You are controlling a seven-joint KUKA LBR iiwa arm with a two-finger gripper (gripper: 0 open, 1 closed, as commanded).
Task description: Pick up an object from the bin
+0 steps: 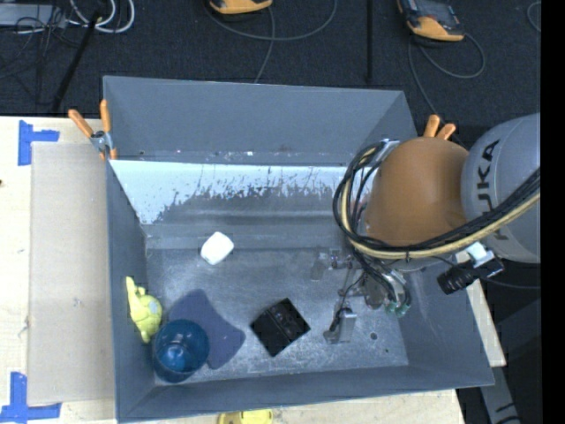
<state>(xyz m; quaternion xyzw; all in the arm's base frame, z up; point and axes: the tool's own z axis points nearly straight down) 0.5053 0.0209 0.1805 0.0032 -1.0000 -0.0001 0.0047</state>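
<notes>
We are taking the small black block [280,327] as the likeliest pick: it is lying flat on the floor of the bin [256,140], toward the front and a little right of the middle, turned corner-on like a diamond. It is sitting alone, touching nothing else. We are judging it to be light and stiff, probably hard plastic with a smooth, somewhat slippery top. Being so low, it is offering little height to catch, so we are thinking a hold across its shorter width, low against the floor and square to its long edges, would suit best. A skewed bite would likely make it pivot or skid away.

Just to its right the gripper [340,323] is hanging low over bare floor, beside the block rather than above it, and nothing is showing in its grasp. Whether the claw is apart or together we cannot tell from here, as the orange cover [415,193] and its cables are crowding the wrist.

Further left a dark blue pad [214,321] is lying flat, with a blue cup [181,350] resting at its front-left edge and a yellow toy [142,309] just beside the cup, near the left wall. A white lump [216,247] is sitting well apart, toward the back
</notes>
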